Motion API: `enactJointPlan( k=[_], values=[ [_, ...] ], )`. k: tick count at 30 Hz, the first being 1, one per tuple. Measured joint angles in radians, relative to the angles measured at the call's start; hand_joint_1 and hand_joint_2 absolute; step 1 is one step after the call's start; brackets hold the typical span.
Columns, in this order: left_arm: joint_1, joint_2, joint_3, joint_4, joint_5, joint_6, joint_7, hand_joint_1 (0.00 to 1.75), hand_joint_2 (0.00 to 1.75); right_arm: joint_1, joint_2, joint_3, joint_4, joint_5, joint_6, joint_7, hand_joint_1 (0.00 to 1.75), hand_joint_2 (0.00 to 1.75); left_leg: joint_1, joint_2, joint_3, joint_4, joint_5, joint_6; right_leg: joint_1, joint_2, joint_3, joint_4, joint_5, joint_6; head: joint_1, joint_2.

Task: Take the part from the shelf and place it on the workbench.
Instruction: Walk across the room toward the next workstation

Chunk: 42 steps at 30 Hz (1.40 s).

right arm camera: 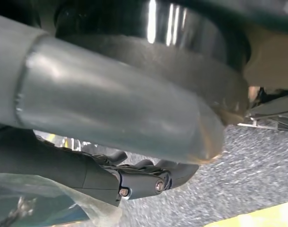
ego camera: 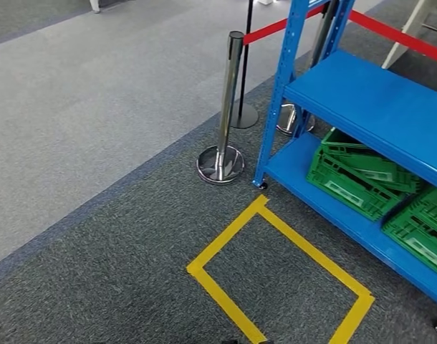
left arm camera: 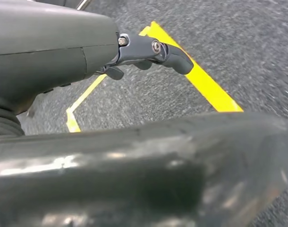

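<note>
Beside shelf (ego camera: 367,100) corner | yellow tape square (ego camera: 281,272) on open carpet (ego camera: 125,236) | left hand (left arm camera: 135,54) empty, fingers apart | right hand (right arm camera: 146,177) grip unclear

The blue shelf (ego camera: 367,100) runs off the head view's top and right edges; the green crates (ego camera: 367,175) on its lower level sit half hidden under the upper board, their contents unseen. The yellow tape square (ego camera: 281,276) is clipped at the bottom edge; in the right wrist view a crinkled clear bag (right arm camera: 46,203) is blurred and cut off, so whether the right robot hand (right arm camera: 146,177) holds it cannot be told.

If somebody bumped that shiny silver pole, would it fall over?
Probably not easily. The silver pole stands upright on a wide round base that looks heavy, and the red belt joins its top. Its polished metal would likely feel stiff and slippery.
</note>
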Motion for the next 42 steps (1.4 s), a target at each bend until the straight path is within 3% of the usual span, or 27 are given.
enactJointPlan(
  k=[2,4,5,7,9,11,13,14,15,16,18,20,22,24,26,28,29,30,32,34,35,37,38,40,42],
  values=[
    [-0.003,0.001,0.004,0.0,-0.001,-0.002,0.008,0.0,0.0,-0.001,0.0,0.0,-0.002,0.0,0.002,0.005,0.0,0.0,0.002,0.023,0.006,0.007,-0.01,-0.011,0.0,-0.044,0.076,-0.132,0.058,0.009,0.001,0.0],
    [-0.003,0.002,0.008,0.0,-0.002,-0.006,0.013,0.0,0.0,-0.001,0.001,-0.001,-0.003,0.0,0.011,0.007,0.0,0.0,-0.003,0.042,0.008,0.02,-0.022,-0.024,0.006,-0.082,0.123,-0.213,0.073,-0.003,0.002,0.0],
    [-0.003,0.003,0.01,0.0,-0.001,-0.013,0.01,0.0,0.0,0.0,0.001,-0.001,-0.003,0.0,0.016,0.008,0.0,0.0,-0.006,0.052,0.009,0.024,-0.026,-0.029,0.009,-0.085,0.126,-0.219,0.066,-0.013,0.0,0.0],
    [-0.006,0.002,0.013,0.0,0.003,-0.038,-0.003,0.0,0.0,0.001,0.001,-0.001,-0.002,-0.001,0.022,0.01,0.0,0.0,-0.005,0.065,0.014,0.028,-0.033,-0.036,0.007,-0.061,0.124,-0.218,0.065,-0.033,-0.005,0.0],
    [-0.009,0.002,0.017,0.0,0.008,-0.056,-0.022,0.0,0.0,-0.001,0.001,-0.001,-0.002,-0.002,0.021,0.01,0.0,0.0,0.001,0.026,0.002,0.067,-0.065,-0.045,0.006,-0.038,0.125,-0.218,0.066,-0.047,-0.006,0.0],
    [-0.006,0.001,0.023,0.0,0.013,-0.062,-0.039,0.0,0.0,-0.003,0.001,-0.001,-0.002,-0.004,0.023,0.009,0.0,0.0,0.004,-0.029,-0.048,0.182,-0.127,-0.048,0.006,-0.012,0.126,-0.219,0.068,-0.057,-0.008,0.0],
    [0.0,0.0,0.03,0.0,0.016,-0.064,-0.049,0.0,0.0,-0.004,0.001,-0.001,-0.002,-0.005,0.026,0.009,0.0,0.0,0.004,-0.045,-0.107,0.301,-0.167,-0.046,0.01,0.021,0.126,-0.218,0.069,-0.063,-0.008,0.0],
    [0.001,-0.001,0.032,0.0,0.017,-0.064,-0.051,0.0,0.0,-0.003,0.001,-0.001,-0.002,-0.005,0.026,0.009,0.0,0.0,0.003,-0.048,-0.119,0.318,-0.159,-0.042,0.012,0.038,0.128,-0.218,0.069,-0.064,-0.008,0.0],
    [0.001,-0.001,0.034,0.0,0.018,-0.064,-0.051,0.0,0.0,-0.003,0.001,-0.001,-0.002,-0.005,0.027,0.01,0.0,0.0,0.003,-0.051,-0.114,0.297,-0.131,-0.036,0.013,0.055,0.13,-0.218,0.069,-0.064,-0.007,0.0],
    [0.0,-0.001,0.036,0.0,0.019,-0.064,-0.051,0.0,0.0,-0.003,0.001,-0.001,-0.002,-0.005,0.028,0.011,0.0,0.0,0.001,-0.062,-0.094,0.241,-0.089,-0.029,0.014,0.07,0.132,-0.218,0.069,-0.064,-0.008,0.0],
    [0.0,0.0,0.039,0.0,0.019,-0.065,-0.051,0.0,0.0,-0.004,0.002,-0.001,-0.001,-0.005,0.03,0.013,0.0,0.0,0.0,-0.112,-0.046,0.115,-0.024,-0.014,0.014,0.098,0.133,-0.217,0.07,-0.062,-0.007,0.0],
    [-0.002,0.001,0.043,0.0,0.02,-0.066,-0.046,0.0,0.0,-0.004,0.002,-0.001,-0.001,-0.003,0.033,0.016,0.0,0.0,-0.001,-0.146,-0.023,0.053,-0.012,-0.008,0.01,0.12,0.125,-0.216,0.074,-0.053,-0.009,0.0],
    [-0.004,0.001,0.045,0.0,0.02,-0.063,-0.037,0.0,0.0,-0.003,0.002,-0.001,-0.001,-0.002,0.034,0.019,0.0,0.0,0.0,-0.13,-0.018,0.035,-0.013,-0.008,0.006,0.138,0.114,-0.218,0.079,-0.039,-0.012,0.0],
    [-0.006,-0.001,0.047,0.0,0.018,-0.057,-0.027,0.0,0.0,-0.003,0.0,-0.001,-0.001,-0.001,0.033,0.021,0.0,0.0,0.005,-0.104,-0.011,0.018,-0.005,-0.004,0.009,0.104,0.095,-0.192,0.06,-0.028,-0.008,0.0],
    [-0.006,-0.003,0.049,0.0,0.016,-0.051,-0.02,0.0,0.0,-0.004,0.0,-0.002,-0.001,-0.001,0.029,0.023,0.0,0.0,0.006,-0.073,-0.007,0.009,-0.001,0.001,0.013,0.042,0.046,-0.093,0.003,-0.02,0.0,0.0],
    [-0.003,-0.003,0.053,0.0,0.015,-0.048,-0.017,0.0,0.0,-0.005,0.0,-0.002,-0.002,-0.002,0.025,0.022,0.0,0.0,0.005,-0.038,-0.008,0.01,-0.002,0.002,0.01,0.017,-0.01,0.028,-0.047,-0.012,0.005,0.0],
    [-0.003,-0.003,0.054,0.0,0.015,-0.047,-0.016,0.0,0.0,-0.006,0.0,-0.002,-0.003,-0.002,0.023,0.022,0.0,0.0,0.005,-0.021,-0.007,0.01,-0.004,0.001,0.008,0.012,-0.018,0.052,-0.048,-0.008,0.005,0.0],
    [-0.003,-0.004,0.055,0.0,0.015,-0.046,-0.016,0.0,0.0,-0.006,0.0,-0.002,-0.003,-0.002,0.021,0.023,0.0,0.0,0.006,-0.006,-0.006,0.011,-0.005,0.0,0.006,0.007,-0.005,0.035,-0.031,-0.005,0.005,0.0],
    [-0.005,-0.006,0.055,0.0,0.014,-0.045,-0.018,0.0,0.0,-0.006,-0.001,-0.003,-0.004,-0.002,0.019,0.026,0.0,0.0,0.007,0.018,-0.002,0.013,-0.01,-0.007,0.003,-0.025,0.068,-0.093,0.029,0.0,0.005,0.0],
    [-0.006,-0.007,0.056,0.0,0.013,-0.043,-0.022,0.0,0.0,-0.006,-0.001,-0.003,-0.005,-0.002,0.019,0.028,0.0,0.0,0.002,0.036,0.0,0.02,-0.017,-0.018,0.006,-0.069,0.132,-0.204,0.058,-0.007,0.008,0.0],
    [-0.006,-0.006,0.056,0.0,0.012,-0.041,-0.023,0.0,0.0,-0.006,-0.001,-0.003,-0.005,-0.002,0.019,0.029,0.0,0.0,-0.002,0.045,0.001,0.023,-0.02,-0.023,0.009,-0.08,0.143,-0.226,0.057,-0.014,0.007,0.0],
    [-0.009,-0.006,0.057,0.0,0.011,-0.036,-0.025,0.0,0.0,-0.004,0.0,-0.003,-0.004,-0.001,0.019,0.03,0.0,0.0,-0.005,0.064,0.004,0.025,-0.022,-0.03,0.011,-0.063,0.141,-0.225,0.057,-0.03,0.004,0.0],
    [-0.011,-0.006,0.057,0.0,0.01,-0.034,-0.026,0.0,0.0,-0.002,0.0,-0.003,-0.004,0.0,0.019,0.031,0.0,0.0,-0.004,0.062,0.007,0.029,-0.028,-0.035,0.009,-0.052,0.14,-0.225,0.059,-0.036,0.002,0.0],
    [-0.013,-0.006,0.058,0.0,0.008,-0.029,-0.031,0.0,0.0,-0.003,0.0,-0.003,-0.004,0.001,0.018,0.033,0.0,0.0,0.002,0.018,-0.01,0.079,-0.067,-0.045,0.006,-0.029,0.14,-0.227,0.063,-0.048,0.0,0.0],
    [-0.01,-0.006,0.06,0.0,0.004,-0.026,-0.036,0.0,0.0,-0.004,0.0,-0.003,-0.004,0.005,0.018,0.034,0.0,0.0,0.004,-0.033,-0.063,0.205,-0.133,-0.049,0.006,-0.004,0.139,-0.227,0.066,-0.056,-0.002,0.0]
  ],
)
